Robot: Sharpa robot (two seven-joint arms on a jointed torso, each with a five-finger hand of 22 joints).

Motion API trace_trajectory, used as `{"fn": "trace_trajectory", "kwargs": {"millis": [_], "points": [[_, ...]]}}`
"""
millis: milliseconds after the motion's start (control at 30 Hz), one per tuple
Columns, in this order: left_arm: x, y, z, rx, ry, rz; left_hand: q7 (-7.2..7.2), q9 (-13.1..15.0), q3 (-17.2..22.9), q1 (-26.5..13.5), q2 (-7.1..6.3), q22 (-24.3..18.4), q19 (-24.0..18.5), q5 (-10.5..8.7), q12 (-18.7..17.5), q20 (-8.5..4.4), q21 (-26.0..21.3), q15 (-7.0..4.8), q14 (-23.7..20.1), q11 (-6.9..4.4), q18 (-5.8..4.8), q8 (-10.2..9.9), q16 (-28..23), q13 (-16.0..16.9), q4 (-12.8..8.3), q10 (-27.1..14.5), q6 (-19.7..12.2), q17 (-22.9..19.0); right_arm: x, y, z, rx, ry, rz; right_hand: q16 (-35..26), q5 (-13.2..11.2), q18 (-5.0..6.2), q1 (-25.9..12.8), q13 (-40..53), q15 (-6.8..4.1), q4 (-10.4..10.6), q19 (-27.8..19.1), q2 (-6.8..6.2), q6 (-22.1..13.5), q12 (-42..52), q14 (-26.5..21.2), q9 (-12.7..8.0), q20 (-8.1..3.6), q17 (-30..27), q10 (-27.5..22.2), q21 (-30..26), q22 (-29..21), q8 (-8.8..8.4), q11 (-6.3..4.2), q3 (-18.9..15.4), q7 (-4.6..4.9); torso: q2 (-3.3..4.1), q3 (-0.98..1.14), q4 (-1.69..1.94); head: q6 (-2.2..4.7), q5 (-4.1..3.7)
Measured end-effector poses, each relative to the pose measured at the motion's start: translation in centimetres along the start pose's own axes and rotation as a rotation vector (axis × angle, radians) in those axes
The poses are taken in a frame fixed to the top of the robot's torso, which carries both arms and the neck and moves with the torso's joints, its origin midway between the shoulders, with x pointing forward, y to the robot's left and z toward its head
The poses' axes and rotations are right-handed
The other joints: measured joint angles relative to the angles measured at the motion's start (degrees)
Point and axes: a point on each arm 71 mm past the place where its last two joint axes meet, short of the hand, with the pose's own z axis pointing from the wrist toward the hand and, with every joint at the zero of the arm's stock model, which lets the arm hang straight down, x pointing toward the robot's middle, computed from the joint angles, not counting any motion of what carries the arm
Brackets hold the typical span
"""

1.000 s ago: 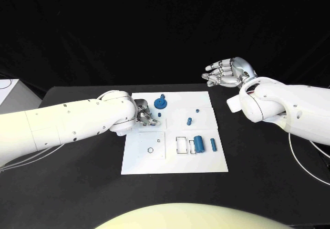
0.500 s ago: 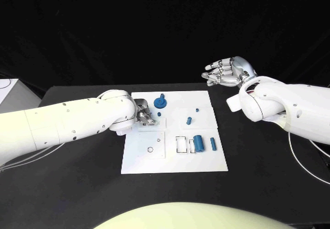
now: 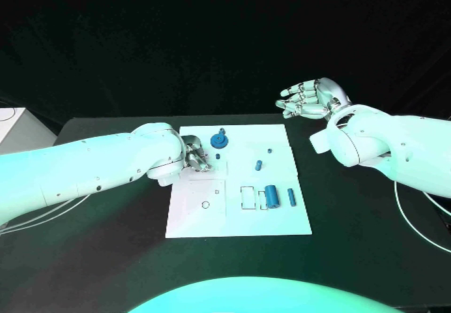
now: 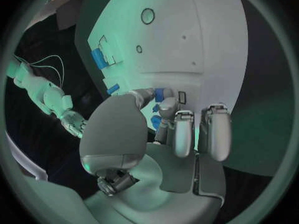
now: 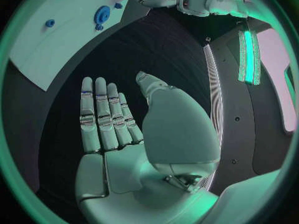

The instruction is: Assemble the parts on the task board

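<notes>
Fingers of left hand (image 3: 197, 158) hover over task board (image 3: 277, 222) near its left edge.

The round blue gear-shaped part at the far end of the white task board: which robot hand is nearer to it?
Left. The left robot hand is held above the white task board just beside the round blue gear-shaped part; the right robot hand is raised, open, beyond the board's far right corner.
</notes>
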Motion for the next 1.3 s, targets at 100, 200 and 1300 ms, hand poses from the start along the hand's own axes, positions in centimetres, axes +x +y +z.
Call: {"fn": "trace_trajectory", "kwargs": {"millis": [100,200,1300], "points": [[-0.4,-0.1,-0.3,0.012,0.004,-0.03,-0.14,0.5,0.4,0.0,0.0,0.0,0.0,-0.07,0.0,0.0,0.0,0.0,0.0,0.0,0.0,0.4,0.0,-0.1,0.4,0.0,-0.3,0.0,0.0,-0.1,0.0,0.001,0.0,-0.001,0.0,0.0,0.0,0.0,0.0,0.0,0.0,0.0,0.0,0.0,0.0,0.0,0.0,0.0,0.0,0.0,0.0,0.0,0.0,0.0,0.0,0.0,-0.01,0.0,-0.03,0.0,-0.06],[-1.0,-0.1,-0.6,0.022,0.006,-0.057,-0.19,0.6,0.4,0.0,0.0,0.0,0.0,-0.08,-0.2,0.0,0.0,0.0,0.0,0.0,0.0,0.4,0.0,-0.2,0.4,0.0,-0.4,0.0,-0.1,-0.1,0.0,0.003,0.0,-0.001,0.0,0.0,0.0,0.0,0.0,0.0,0.0,0.0,0.0,0.0,0.2,0.0,0.0,0.0,0.0,0.0,0.0,0.0,0.0,0.0,0.0,0.0,-0.02,-0.01,-0.01,0.03,-0.12],[-6.9,-3.7,1.2,-0.054,0.312,0.043,1.13,1.7,1.0,-0.9,3.69,0.0,0.0,-6.88,-2.2,0.43,-2.0,0.83,0.0,1.01,0.0,0.9,0.0,-2.6,1.0,-2.3,-2.5,0.0,0.2,-0.3,0.2,0.014,0.012,-0.002,-0.2,3.3,0.0,0.2,-1.1,0.0,-0.5,0.0,0.23,0.0,0.7,0.0,-0.2,0.0,-0.5,-0.2,0.0,-1.2,0.0,-0.21,0.2,0.0,0.04,0.04,-0.11,-0.09,0.66]]}}
